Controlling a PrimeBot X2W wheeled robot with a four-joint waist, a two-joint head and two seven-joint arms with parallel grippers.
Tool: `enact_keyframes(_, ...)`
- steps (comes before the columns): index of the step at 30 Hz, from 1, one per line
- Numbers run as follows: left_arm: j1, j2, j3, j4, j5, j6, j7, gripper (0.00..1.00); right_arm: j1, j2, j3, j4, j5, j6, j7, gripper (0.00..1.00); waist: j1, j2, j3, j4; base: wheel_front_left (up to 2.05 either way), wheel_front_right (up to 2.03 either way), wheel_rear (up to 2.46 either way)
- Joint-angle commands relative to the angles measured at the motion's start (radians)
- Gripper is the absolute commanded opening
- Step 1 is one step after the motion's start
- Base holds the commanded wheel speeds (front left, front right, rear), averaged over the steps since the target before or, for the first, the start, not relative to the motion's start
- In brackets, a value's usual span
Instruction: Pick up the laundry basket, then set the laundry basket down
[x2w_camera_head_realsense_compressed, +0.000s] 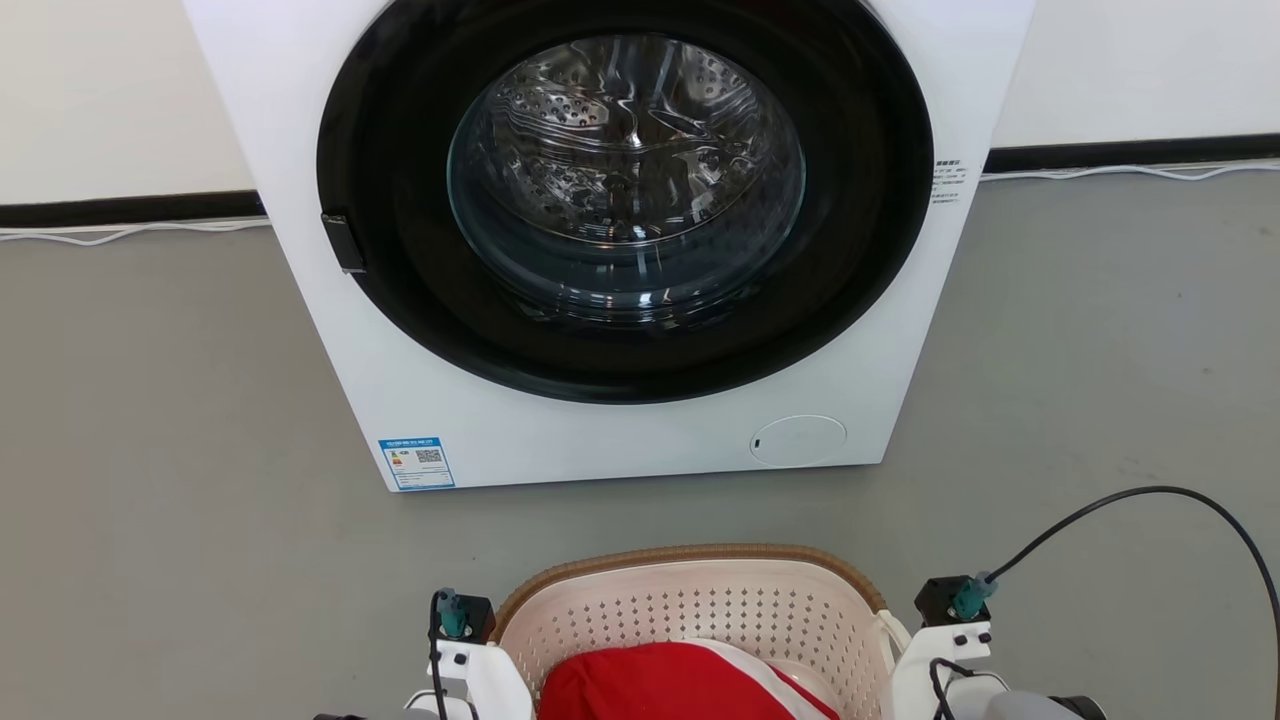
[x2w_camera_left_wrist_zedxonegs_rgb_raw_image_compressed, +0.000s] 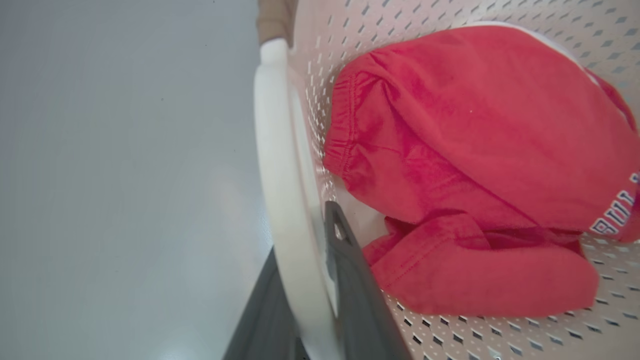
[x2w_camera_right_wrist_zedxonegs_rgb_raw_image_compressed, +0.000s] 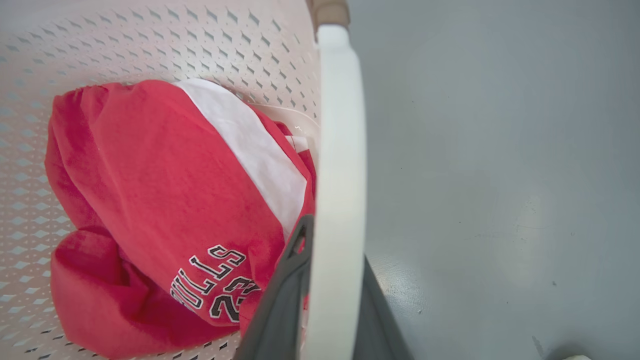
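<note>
Laundry basket (x2w_camera_head_realsense_compressed: 690, 610), red shirt (x2w_camera_left_wrist_zedxonegs_rgb_raw_image_compressed: 475, 150) inside. Left fingers (x2w_camera_left_wrist_zedxonegs_rgb_raw_image_compressed: 350, 280) nearly closed across its left handle (x2w_camera_left_wrist_zedxonegs_rgb_raw_image_compressed: 280, 175), right fingers (x2w_camera_right_wrist_zedxonegs_rgb_raw_image_compressed: 285, 300) likewise across its right handle (x2w_camera_right_wrist_zedxonegs_rgb_raw_image_compressed: 340, 125); the paired grip likely holds the load level.

Your wrists each end in a white plate (x2w_camera_head_realsense_compressed: 470, 665) topped by a black block (x2w_camera_head_realsense_compressed: 478, 612) carrying a teal plug (x2w_camera_head_realsense_compressed: 452, 612) and a thin black lead. A long black cable (x2w_camera_head_realsense_compressed: 1150, 490) curves off the right block. What look like small dark screws (x2w_camera_head_realsense_compressed: 960, 637) dot the right plate. Your left gripper (x2w_camera_left_wrist_zedxonegs_rgb_raw_image_compressed: 302, 227) and right gripper (x2w_camera_right_wrist_zedxonegs_rgb_raw_image_compressed: 334, 237) have flat, dark grey fingers (x2w_camera_left_wrist_zedxonegs_rgb_raw_image_compressed: 357, 300), slotted near the tip.
</note>
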Motion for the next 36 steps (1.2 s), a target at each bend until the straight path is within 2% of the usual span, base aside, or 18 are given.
enact_keyframes(1,-0.026,0.018,0.009,-0.007,-0.007,0.001,-0.006,0.0,-0.01,0.002,0.017,-0.016,0.006,0.008,-0.016,0.0,0.0,0.0,0.0,0.0,0.0,0.0,0.0)
enact_keyframes(19,-0.04,0.018,-0.006,0.0,-0.02,0.006,-0.014,0.0,-0.014,0.002,0.044,-0.016,0.04,0.008,-0.032,0.0,0.0,0.0,0.02,0.008,0.0,0.0,0.0)
enact_keyframes(36,-0.138,0.026,-0.022,0.004,0.003,0.065,-0.059,0.0,-0.077,0.002,0.088,-0.07,0.088,0.008,-0.118,0.0,0.0,0.0,0.155,0.007,0.0,0.0,0.0)
